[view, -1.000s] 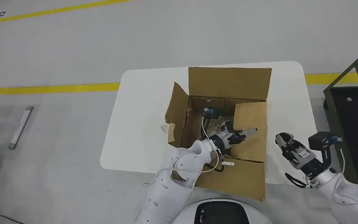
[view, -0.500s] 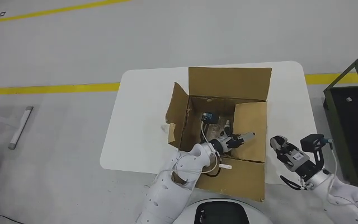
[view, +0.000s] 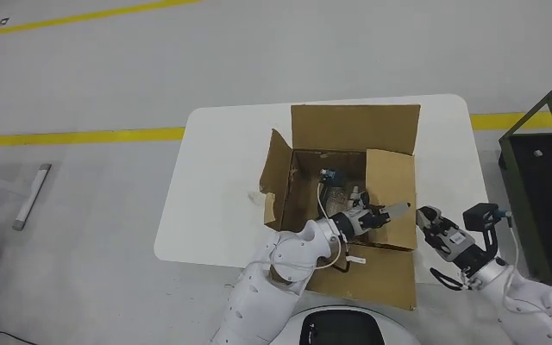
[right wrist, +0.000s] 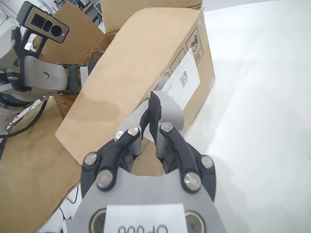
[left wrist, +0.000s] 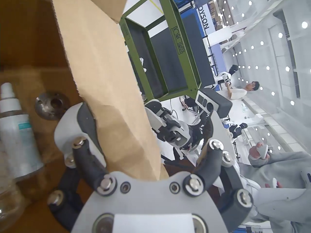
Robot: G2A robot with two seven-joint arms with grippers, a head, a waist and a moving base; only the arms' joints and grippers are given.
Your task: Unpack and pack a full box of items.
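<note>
An open cardboard box [view: 354,129] stands on the white table [view: 216,198]. My left gripper [view: 384,213] is open and straddles the box's right flap [left wrist: 97,61], one finger [left wrist: 77,124] inside the box and the other outside. Inside lie a white bottle [left wrist: 14,132], a round metal flange [left wrist: 52,104] and a clear plastic bottle [left wrist: 7,195]. My right gripper [right wrist: 153,109] is shut and empty, just outside the box's right wall [right wrist: 189,73], close under the same flap [right wrist: 126,69].
A green cart [view: 526,164] stands off the table's right edge. The box's left flap [view: 276,168] leans outward and its front flap [view: 371,276] hangs toward the robot. Bare table lies left of the box and to its right [right wrist: 255,73].
My left gripper has swung right onto the right flap, which now stands steeper, and the box has shifted slightly right. My right gripper has come left, closer to the box.
</note>
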